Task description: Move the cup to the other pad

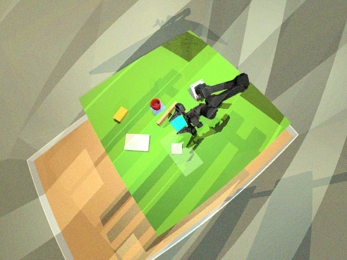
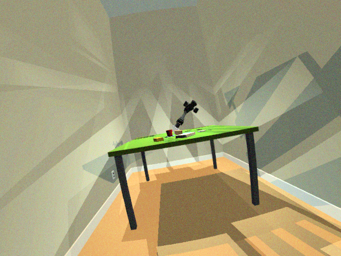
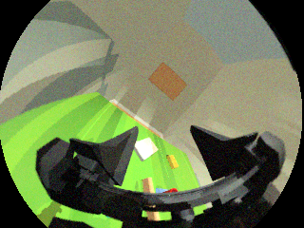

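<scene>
A red cup (image 1: 155, 104) (image 2: 169, 133) (image 3: 170, 191) stands upright on the blue pad (image 1: 160, 110) (image 3: 160, 191). Something small and blue shows inside it in the top view; single marbles are too small to tell apart. The cyan pad (image 1: 178, 123) shows between and below the fingers in the top view, partly covered by them. It is hidden in the other two views. My gripper (image 1: 173, 127) (image 2: 176, 127) (image 3: 164, 127) is open and empty, its fingers wide apart above the table, away from the cup.
A wooden bar (image 1: 166, 113) (image 2: 178, 132) (image 3: 148, 184) stands between the two pads. A white slab (image 1: 136, 142) (image 2: 185, 135) (image 3: 146, 148), a yellow block (image 1: 120, 114) (image 2: 158, 139) (image 3: 172, 161) and a small white square (image 1: 177, 148) (image 2: 201, 130) are on the green table (image 1: 134, 80).
</scene>
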